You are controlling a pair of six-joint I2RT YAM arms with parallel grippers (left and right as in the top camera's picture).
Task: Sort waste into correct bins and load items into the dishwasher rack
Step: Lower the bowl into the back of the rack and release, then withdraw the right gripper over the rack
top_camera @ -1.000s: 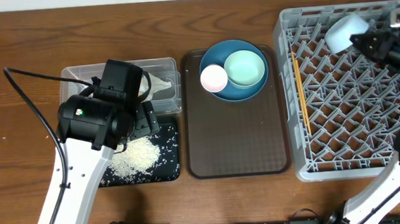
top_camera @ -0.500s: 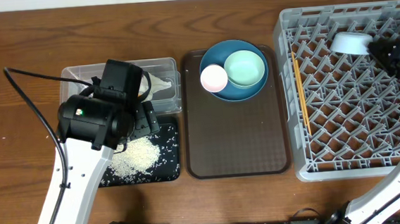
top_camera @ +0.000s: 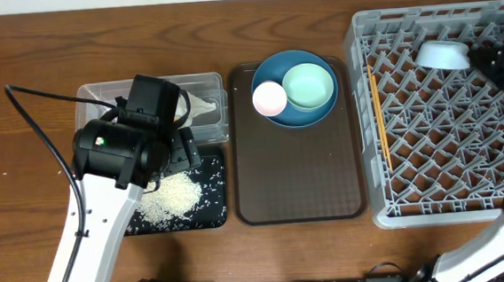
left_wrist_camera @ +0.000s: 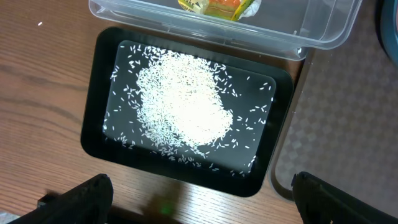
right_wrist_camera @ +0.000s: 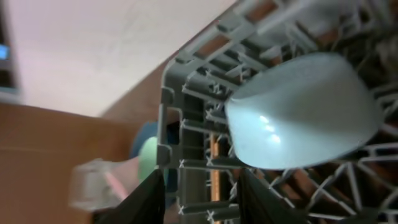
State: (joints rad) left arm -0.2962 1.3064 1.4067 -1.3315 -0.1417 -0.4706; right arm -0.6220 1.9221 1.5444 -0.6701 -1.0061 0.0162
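Observation:
The light blue bowl (top_camera: 443, 55) (right_wrist_camera: 305, 112) lies upside down on the pegs at the far side of the grey dishwasher rack (top_camera: 451, 118). My right gripper (right_wrist_camera: 202, 199) is open just to its right, with nothing between the fingers. Wooden chopsticks (top_camera: 379, 119) lie along the rack's left side. The dark blue bowl (top_camera: 277, 117) on the brown tray holds the mint bowl (top_camera: 309, 85) and the pink cup (top_camera: 269, 98). My left gripper (left_wrist_camera: 202, 208) hangs wide open above the black tray (left_wrist_camera: 93, 124) of rice (left_wrist_camera: 183, 106). The clear tub (left_wrist_camera: 323, 31) holds the snack wrapper (left_wrist_camera: 217, 6) and a tissue (top_camera: 201, 105).
The brown serving tray (top_camera: 299, 173) sits between the bins and the rack. The left arm (top_camera: 111, 160) covers part of the tub and black tray. A black cable (top_camera: 33, 121) loops over the table on the left.
My right gripper has opened and let go of the light blue bowl, which dropped onto the rack pegs. The gripper drew back to the right. The left arm has not moved.

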